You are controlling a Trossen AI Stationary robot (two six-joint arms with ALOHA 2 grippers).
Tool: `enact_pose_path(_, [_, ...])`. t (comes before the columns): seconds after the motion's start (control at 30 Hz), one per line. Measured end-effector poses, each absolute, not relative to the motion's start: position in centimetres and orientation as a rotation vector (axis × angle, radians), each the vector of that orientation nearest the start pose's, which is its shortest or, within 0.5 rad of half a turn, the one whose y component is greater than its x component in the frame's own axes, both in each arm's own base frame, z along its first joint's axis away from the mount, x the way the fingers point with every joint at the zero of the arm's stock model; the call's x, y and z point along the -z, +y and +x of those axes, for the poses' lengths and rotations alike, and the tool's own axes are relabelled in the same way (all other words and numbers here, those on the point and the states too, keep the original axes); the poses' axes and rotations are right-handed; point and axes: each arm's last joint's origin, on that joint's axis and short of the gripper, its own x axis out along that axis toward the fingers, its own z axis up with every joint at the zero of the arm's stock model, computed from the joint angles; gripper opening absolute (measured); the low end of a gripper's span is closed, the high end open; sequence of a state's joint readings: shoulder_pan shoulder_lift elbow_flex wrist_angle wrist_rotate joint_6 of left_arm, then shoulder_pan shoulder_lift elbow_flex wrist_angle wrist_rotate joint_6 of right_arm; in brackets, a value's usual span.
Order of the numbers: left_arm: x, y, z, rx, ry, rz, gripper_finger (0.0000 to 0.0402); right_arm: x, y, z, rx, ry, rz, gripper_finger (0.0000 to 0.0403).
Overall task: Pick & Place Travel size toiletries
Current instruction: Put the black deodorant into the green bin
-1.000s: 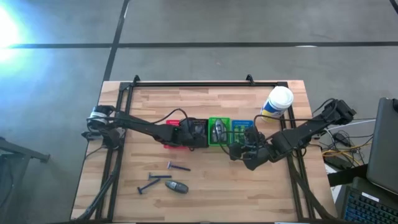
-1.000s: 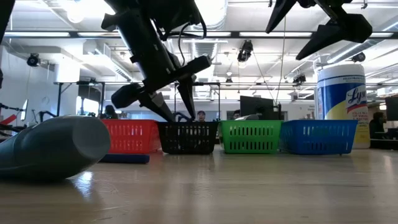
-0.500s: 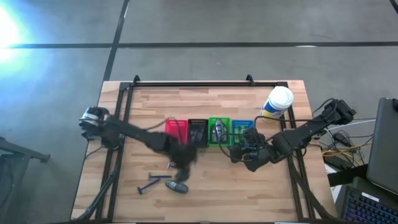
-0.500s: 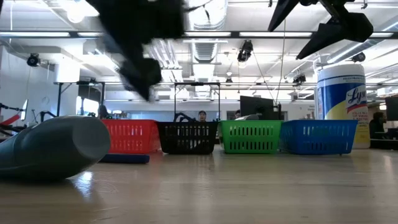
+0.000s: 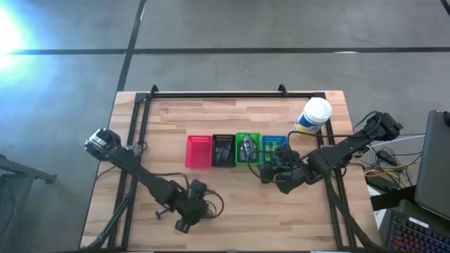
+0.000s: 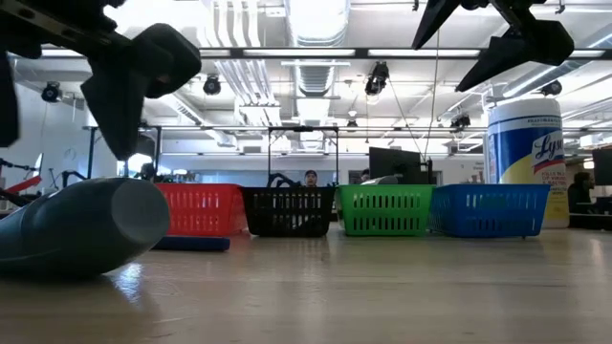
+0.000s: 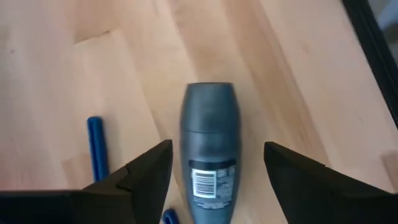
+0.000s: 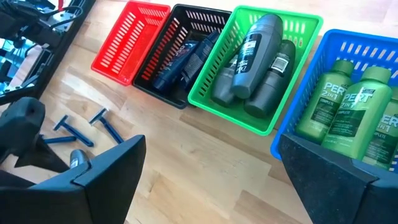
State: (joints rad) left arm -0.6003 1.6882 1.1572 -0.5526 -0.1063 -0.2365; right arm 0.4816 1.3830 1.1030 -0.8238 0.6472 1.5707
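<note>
Now, from above, the left hand (image 5: 184, 219) sits low in the frame, over the grey bottle. Low down, that grey bottle (image 6: 81, 227) lies at the left. Its wrist view shows fingers (image 7: 146, 171) spread wide around it. The right hand (image 5: 271, 171) waits, open, beside the blue basket (image 8: 348, 93).

Four camera views of one scene. The high view looks straight down from well above, taking in the whole wooden worktop (image 5: 232, 119) and the grey floor around it. The low view sits at worktop level, looking level across the wood toward the four baskets (image 6: 386, 210) and the room behind; a grey oval piece (image 6: 81, 227) lies very close to its lens. The left wrist view looks steeply down, close over that same grey piece (image 7: 208, 149). The right wrist view looks down at a slant on the baskets (image 8: 264, 68), also seen from overhead.
</note>
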Motion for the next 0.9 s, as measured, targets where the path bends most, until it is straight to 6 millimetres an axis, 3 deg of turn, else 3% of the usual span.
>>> enact_pose_path(0.27, [-20.6, -19.0, 28.4, 0.304, 1.050, 0.131, 0.0302, -27.2, 10.6, 24.2, 0.779, 0.562, 0.866, 0.0363])
enact_pose_path(0.5, [-17.9, -19.6, 29.2, 0.284, 1.103, 0.156, 0.0316, -27.2, 10.7, 24.3, 0.775, 0.558, 0.872, 0.0363])
enact_pose_path(0.73, [-16.7, -19.6, 29.6, 0.245, 1.129, 0.115, 0.0301, -27.2, 10.7, 24.4, 0.772, 0.556, 0.874, 0.0363])
enact_pose_path(0.9, [-16.2, -19.8, 29.7, 0.275, 1.147, 0.102, 0.0259, -27.2, 10.7, 24.4, 0.772, 0.556, 0.875, 0.0363])
